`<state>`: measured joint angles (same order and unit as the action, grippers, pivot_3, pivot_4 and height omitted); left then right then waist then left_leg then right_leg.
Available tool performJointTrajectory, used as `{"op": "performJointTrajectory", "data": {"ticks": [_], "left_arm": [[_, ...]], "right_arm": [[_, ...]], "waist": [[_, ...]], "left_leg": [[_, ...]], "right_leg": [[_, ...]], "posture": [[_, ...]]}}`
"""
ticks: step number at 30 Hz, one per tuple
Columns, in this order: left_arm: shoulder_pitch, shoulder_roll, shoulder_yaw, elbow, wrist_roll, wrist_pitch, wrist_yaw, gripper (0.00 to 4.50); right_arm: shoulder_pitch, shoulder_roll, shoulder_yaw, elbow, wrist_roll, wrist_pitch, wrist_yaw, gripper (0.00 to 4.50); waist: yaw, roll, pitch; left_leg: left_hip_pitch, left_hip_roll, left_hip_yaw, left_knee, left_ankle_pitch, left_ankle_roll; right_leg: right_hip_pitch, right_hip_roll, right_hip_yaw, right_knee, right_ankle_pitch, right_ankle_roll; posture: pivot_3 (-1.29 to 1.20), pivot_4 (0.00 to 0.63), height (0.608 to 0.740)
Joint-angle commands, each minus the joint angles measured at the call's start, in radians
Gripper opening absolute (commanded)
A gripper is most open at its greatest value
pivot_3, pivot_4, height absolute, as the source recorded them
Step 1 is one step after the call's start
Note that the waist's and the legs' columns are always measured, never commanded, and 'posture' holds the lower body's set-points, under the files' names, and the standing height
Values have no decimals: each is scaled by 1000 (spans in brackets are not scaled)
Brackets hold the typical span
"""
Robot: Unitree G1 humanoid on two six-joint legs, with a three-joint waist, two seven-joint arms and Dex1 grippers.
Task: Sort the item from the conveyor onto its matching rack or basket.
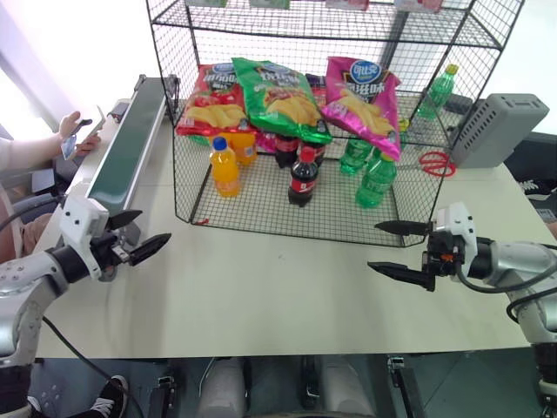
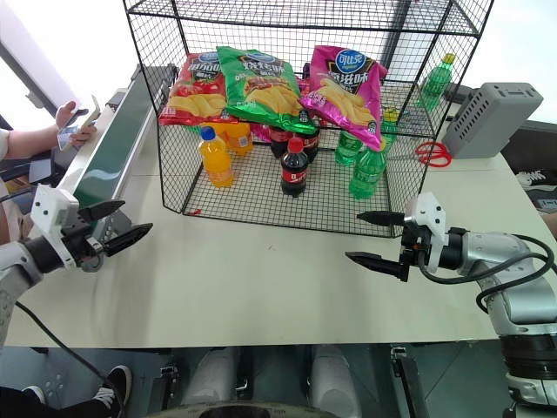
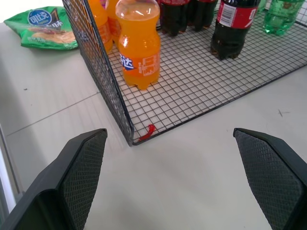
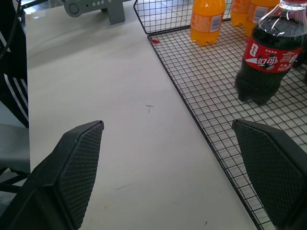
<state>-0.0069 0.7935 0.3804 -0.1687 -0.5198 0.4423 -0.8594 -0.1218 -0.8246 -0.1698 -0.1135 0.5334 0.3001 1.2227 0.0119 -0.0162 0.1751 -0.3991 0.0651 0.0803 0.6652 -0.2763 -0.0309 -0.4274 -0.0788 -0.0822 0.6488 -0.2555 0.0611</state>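
The magenta-pink chip bag [image 1: 361,100] lies on a middle tier of the black wire rack [image 1: 261,216], at its right end, beside a green bag [image 1: 278,97] and a red bag [image 1: 216,100]. The dark-green conveyor [image 1: 130,139] runs along the table's left side with nothing on its belt. My left gripper [image 1: 150,228] hovers open and empty beside the conveyor's near end, facing the rack's front left corner [image 3: 132,139]. My right gripper [image 1: 376,246] hangs open and empty just in front of the rack's front right edge.
Orange soda [image 1: 224,167], cola [image 1: 303,177] and green bottles [image 1: 376,180] stand on the rack's bottom mesh. A grey slotted box [image 1: 500,129] and red scissors [image 1: 437,163] sit to the rack's right. A person's hand [image 1: 74,131] holds a phone left of the conveyor. Another green bag [image 3: 43,28] lies on the table.
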Motion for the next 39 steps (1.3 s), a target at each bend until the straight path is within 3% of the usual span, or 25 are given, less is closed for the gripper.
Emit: {"op": "performJointTrajectory", "data": {"ticks": [1,39], "left_arm": [[-15,-1,-2,-17,8,-30,-4,4500],[-37,-9,-2,20,15,-48,-27,4500]], "right_arm": [[8,-18,-36,-42,18,3,-2,4460],[20,-25,-40,-56,5,-3,-16,4460]], "waist": [[0,0,0],[0,0,0]], "left_leg": [[0,0,0,0,0,0],[0,0,0,0,0,0]], "right_leg": [[0,0,0,0,0,0],[0,0,0,0,0,0]], "posture": [[0,150,740],[0,150,740]]}}
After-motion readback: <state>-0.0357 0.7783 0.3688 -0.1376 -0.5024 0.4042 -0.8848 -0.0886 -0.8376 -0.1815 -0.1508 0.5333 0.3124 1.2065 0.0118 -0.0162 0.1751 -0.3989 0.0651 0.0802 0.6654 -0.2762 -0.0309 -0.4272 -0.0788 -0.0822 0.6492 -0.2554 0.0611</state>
